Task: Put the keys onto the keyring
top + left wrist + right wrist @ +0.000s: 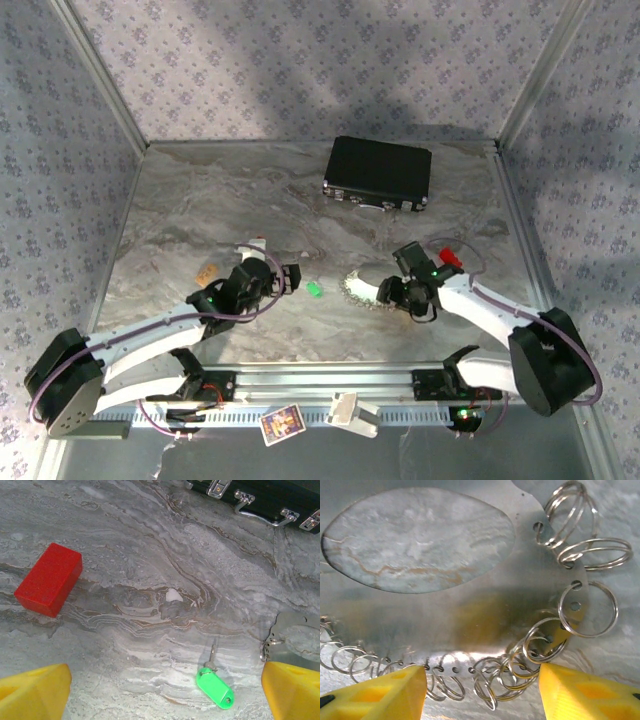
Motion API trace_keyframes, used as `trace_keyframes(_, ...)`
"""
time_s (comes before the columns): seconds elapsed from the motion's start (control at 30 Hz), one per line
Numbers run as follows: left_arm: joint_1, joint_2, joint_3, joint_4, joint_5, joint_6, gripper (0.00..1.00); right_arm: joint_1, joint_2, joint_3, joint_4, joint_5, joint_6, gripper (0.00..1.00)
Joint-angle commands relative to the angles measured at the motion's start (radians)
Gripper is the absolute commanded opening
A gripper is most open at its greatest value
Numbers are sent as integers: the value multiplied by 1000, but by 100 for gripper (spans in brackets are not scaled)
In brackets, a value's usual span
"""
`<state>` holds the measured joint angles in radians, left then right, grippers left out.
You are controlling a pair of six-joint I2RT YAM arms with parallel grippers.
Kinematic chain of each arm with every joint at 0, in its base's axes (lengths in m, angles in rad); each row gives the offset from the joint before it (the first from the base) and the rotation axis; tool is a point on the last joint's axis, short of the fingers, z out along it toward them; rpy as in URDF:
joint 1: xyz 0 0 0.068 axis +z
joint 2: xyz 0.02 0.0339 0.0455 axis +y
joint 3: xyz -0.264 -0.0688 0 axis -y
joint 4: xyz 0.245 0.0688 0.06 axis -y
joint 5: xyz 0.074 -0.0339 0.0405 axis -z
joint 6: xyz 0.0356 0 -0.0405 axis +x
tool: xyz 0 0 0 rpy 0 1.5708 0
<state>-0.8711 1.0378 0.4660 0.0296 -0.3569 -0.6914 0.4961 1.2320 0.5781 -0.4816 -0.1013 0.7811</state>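
— How far along is it?
— Hardly begun, I'd say. The green key (216,687) lies loose on the table (200,200), near its middle and apart from the keyring (470,605). The rings I can see carry no key.
— And the claws?
— The left claw (165,695) is spread wide, with the key on the table beyond its fingers. The right claw (482,690) gapes over the keyring's rim.

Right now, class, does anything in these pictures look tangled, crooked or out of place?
Yes: at the lower right rim of the keyring, several split rings bunch and overlap in a tangle rather than hanging singly.
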Motion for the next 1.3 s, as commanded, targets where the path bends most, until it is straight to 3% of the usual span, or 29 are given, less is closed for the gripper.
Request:
trace_keyframes(0.0,-4,-11,-7,13,-23,-14,97,-18,16,60,-17,22,-71,63)
trace_keyframes(0.23,-4,-34,-13,-8,-51,-18,97,-22,-66,144,-249,108,-56,62)
trace_keyframes(0.4,-4,-12,-11,-14,-94,-42,97,74,-59,220,-215,105,76,63)
trace_keyframes(0.63,-4,-22,0,-75,-111,-80,97,150,131,322,-56,142,473,50)
trace_keyframes(0.8,-3,-92,-9,-125,-117,-95,97,159,282,424,-50,117,640,50)
trace_keyframes(0.93,-4,-156,-40,-133,-136,-104,97,170,375,459,-11,91,730,49)
trace_keyframes(1.27,-4,-259,-87,-149,-151,-117,97,174,499,513,-14,84,774,49)
